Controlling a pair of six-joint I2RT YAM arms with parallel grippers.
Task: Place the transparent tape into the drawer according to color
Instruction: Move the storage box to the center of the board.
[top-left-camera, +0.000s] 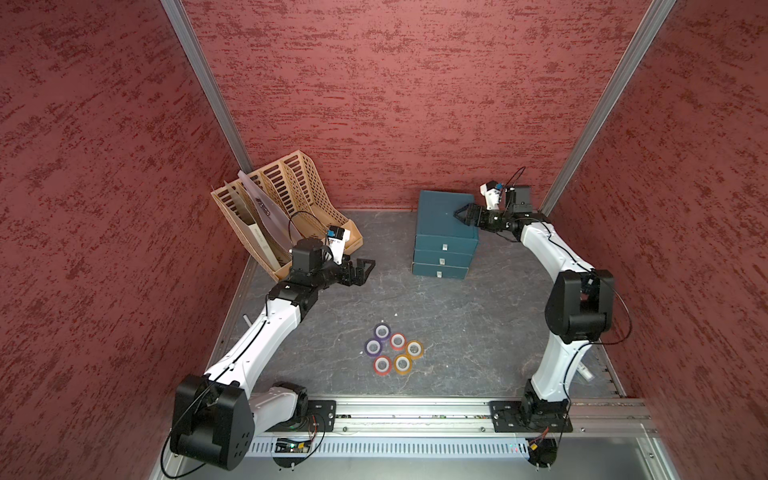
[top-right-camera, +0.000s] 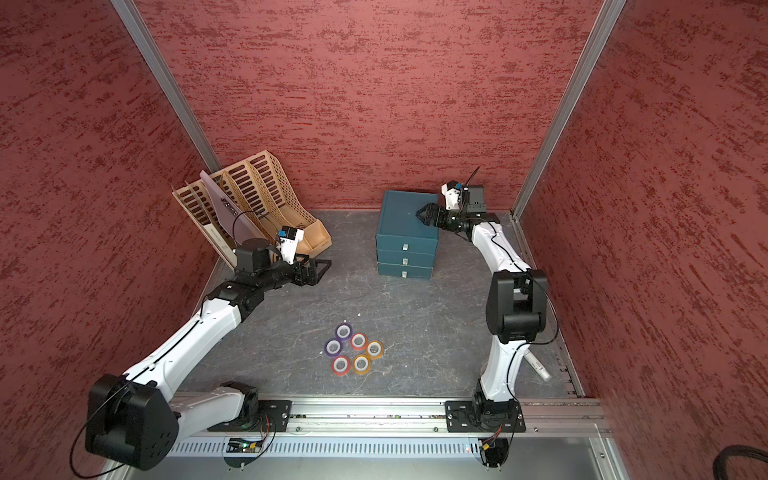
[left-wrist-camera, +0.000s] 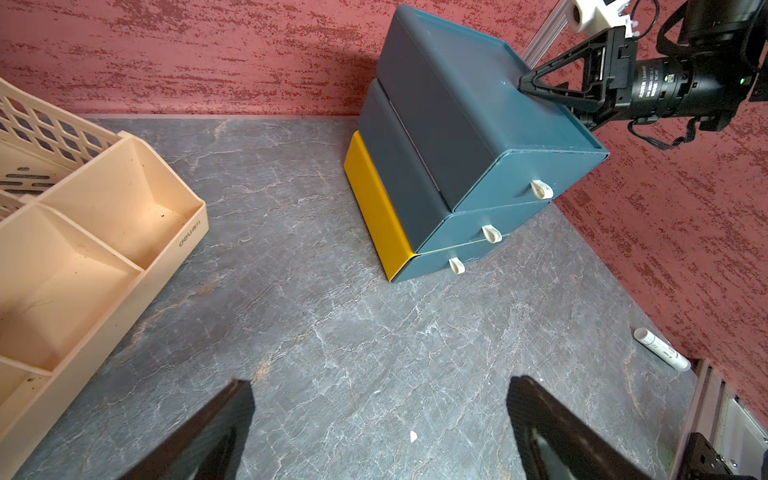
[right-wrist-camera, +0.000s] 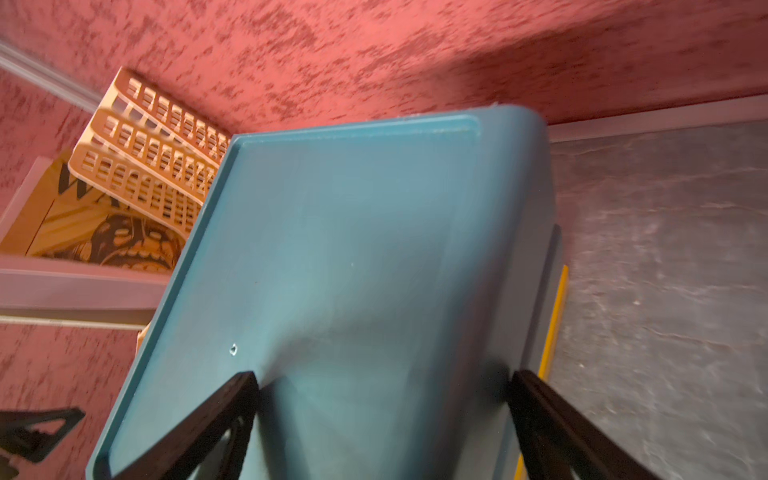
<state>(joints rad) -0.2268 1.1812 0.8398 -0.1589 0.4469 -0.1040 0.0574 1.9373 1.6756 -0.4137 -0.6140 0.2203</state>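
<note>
Right wrist view is showing the right jaws gaping empty just over the drawer unit (right-wrist-camera: 353, 249); the left jaws, also gaping empty, are hanging near it. The tape rolls (top-left-camera: 392, 349) are lying on the table (top-left-camera: 478, 332), well before its front. With its drawers shut, pulling a small handle (left-wrist-camera: 541, 190) is risking dragging the unit.

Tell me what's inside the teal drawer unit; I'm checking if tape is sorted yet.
Its inside is hidden: all three drawers of the drawer unit are shut. Six tape rolls lie outside, on the table.
</note>
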